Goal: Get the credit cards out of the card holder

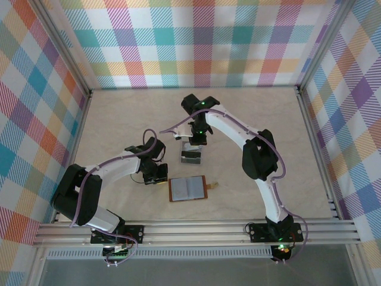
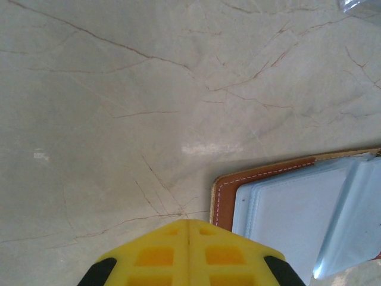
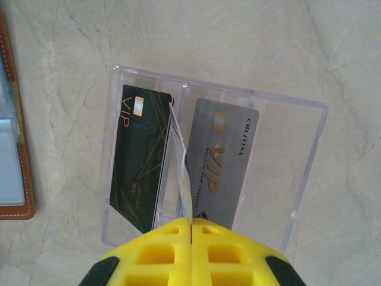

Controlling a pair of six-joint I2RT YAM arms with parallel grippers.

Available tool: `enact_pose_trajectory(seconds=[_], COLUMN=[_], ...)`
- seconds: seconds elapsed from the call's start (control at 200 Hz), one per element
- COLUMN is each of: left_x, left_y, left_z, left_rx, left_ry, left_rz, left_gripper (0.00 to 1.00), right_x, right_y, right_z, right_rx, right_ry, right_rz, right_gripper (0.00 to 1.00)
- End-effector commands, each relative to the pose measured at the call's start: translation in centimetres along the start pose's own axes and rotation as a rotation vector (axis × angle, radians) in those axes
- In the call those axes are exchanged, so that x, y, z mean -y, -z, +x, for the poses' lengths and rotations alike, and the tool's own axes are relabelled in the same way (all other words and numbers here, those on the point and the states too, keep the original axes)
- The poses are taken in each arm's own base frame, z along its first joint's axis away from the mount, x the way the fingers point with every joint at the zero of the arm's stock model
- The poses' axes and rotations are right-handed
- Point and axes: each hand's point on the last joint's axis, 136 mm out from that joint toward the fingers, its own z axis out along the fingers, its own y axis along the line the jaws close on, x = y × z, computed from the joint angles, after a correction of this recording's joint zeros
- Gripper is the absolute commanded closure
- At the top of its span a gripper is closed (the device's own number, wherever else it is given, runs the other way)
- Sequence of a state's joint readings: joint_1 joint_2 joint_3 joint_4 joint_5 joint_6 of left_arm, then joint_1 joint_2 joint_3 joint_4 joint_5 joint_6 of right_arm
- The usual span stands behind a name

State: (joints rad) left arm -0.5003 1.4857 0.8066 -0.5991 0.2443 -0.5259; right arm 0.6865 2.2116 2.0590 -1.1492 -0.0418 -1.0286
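Both closed: left pincer (image 2: pixel 189 223) beside wallet (image 2: pixel 292 220); right pincer (image 3: pixel 191 221) beyond it could snag tray (image 3: pixel 286 149), spilling 2 cards (image 3: pixel 223 161).

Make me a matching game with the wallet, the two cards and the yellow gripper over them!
Things:
1. card holder
2. dark card
3. grey card
4. right gripper

Descriptions:
A. shut, over the edge of the clear tray
B. in the clear tray, on the side nearer the card holder
C. lying open, blue-grey pockets facing up
D. in the clear tray, on the side farther from the card holder

Pairs: 1-C, 2-B, 3-D, 4-A
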Motion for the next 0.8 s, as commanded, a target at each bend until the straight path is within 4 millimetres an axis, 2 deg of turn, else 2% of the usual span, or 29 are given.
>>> enact_pose_trajectory(seconds=[0.0,0.27,0.44,0.795], left_x=[-0.4,-0.1,-0.2,0.0], left_y=[-0.2,-0.2,-0.4,-0.4], left_z=[0.1,0.0,0.0,-0.2], left_rx=[-0.012,-0.016,-0.020,-0.022], left_ry=[-0.006,-0.006,-0.003,-0.004], left_rz=[0.001,0.009,0.005,0.009], left_gripper=[0.94,0.94,0.94,0.94], right_x=[0.4,0.6,0.7,0.5], right_y=[1.1,1.5,2.2,2.3], right_z=[-0.2,0.7,0.6,1.2], right_rx=[0.002,-0.015,0.011,0.008], right_ry=[-0.018,-0.042,-0.036,-0.043], right_rz=[0.028,0.036,0.049,0.032], right_gripper=[1.00,1.00,1.00,1.00])
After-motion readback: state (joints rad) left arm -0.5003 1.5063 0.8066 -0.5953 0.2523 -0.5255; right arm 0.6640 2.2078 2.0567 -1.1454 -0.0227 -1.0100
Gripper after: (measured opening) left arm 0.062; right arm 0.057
